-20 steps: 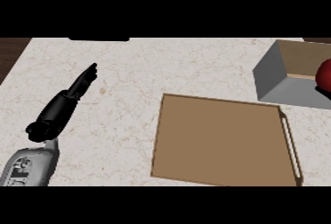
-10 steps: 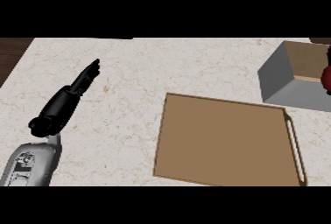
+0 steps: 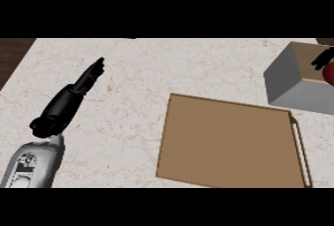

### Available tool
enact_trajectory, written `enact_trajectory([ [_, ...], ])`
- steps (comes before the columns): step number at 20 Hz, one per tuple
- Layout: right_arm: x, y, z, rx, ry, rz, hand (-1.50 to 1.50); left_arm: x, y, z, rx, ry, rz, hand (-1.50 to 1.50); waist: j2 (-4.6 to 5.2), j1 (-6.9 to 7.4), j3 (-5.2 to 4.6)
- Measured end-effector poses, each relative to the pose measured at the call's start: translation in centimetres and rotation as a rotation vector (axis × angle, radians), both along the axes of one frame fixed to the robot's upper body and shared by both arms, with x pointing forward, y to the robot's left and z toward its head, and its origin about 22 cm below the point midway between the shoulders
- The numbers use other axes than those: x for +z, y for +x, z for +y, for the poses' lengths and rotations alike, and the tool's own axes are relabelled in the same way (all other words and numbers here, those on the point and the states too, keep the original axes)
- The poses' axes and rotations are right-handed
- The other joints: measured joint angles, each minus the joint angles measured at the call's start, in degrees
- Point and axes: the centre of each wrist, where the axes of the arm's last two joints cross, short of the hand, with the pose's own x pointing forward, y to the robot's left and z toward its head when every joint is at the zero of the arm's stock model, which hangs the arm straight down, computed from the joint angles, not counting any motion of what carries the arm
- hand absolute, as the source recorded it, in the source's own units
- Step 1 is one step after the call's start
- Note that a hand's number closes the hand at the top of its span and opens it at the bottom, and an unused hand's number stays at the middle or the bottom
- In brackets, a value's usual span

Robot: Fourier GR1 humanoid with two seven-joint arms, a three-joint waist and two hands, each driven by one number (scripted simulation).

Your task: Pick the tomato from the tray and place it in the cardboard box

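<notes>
The tomato (image 3: 328, 74) shows only as a sliver of deep red at the far right edge of the head view, smooth and rounded, most of it cut off by the frame. It sits over the open top of the cardboard box (image 3: 294, 86), whose grey outer wall faces us and whose brown inner wall is visible behind the red. Whether the tomato rests inside or is held just above the opening I cannot tell.

Just above the tomato, touching or nearly touching its upper left side, a few black fingers (image 3: 321, 58) of the right hand (image 3: 324, 56) reach in from the frame edge. So little of that hand is visible that I cannot tell whether it is clenched round the tomato or released.

The tray (image 3: 228, 141), a flat brown board with a pale strip along its right side, lies on the tabletop (image 3: 143, 66) in front of the box and just beside it, its top right corner close to the box's lower wall.

Well apart from all this, on the left, the left hand (image 3: 81, 86) lies out over the pale marbled tabletop, its fingers (image 3: 96, 67) straight and together, pointing up and to the right, grasping nothing. Its grey forearm (image 3: 32, 163) enters from the lower left corner.
</notes>
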Motion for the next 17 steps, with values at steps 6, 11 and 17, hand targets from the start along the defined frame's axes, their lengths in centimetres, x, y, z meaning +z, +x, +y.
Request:
enact_trajectory([
  [6, -0.9, 0.8, 0.2, 0.025, 0.301, -0.059, -1.5, -0.5, -0.3, 0.3, 0.009, 0.0, 0.009, 0.0, -0.08, -0.53, 0.2],
  [11, -2.7, 1.4, 0.3, -0.099, 0.708, -0.033, -1.5, -0.7, -0.4, 0.6, 0.015, -0.002, 0.012, 0.0, -0.2, -0.75, 0.25],
  [17, -1.8, 1.1, -1.5, -0.265, 1.003, 0.045, -1.5, -0.5, -0.2, 0.4, 0.013, 0.0, -0.002, 0.0, 0.39, -0.44, 0.29],
])
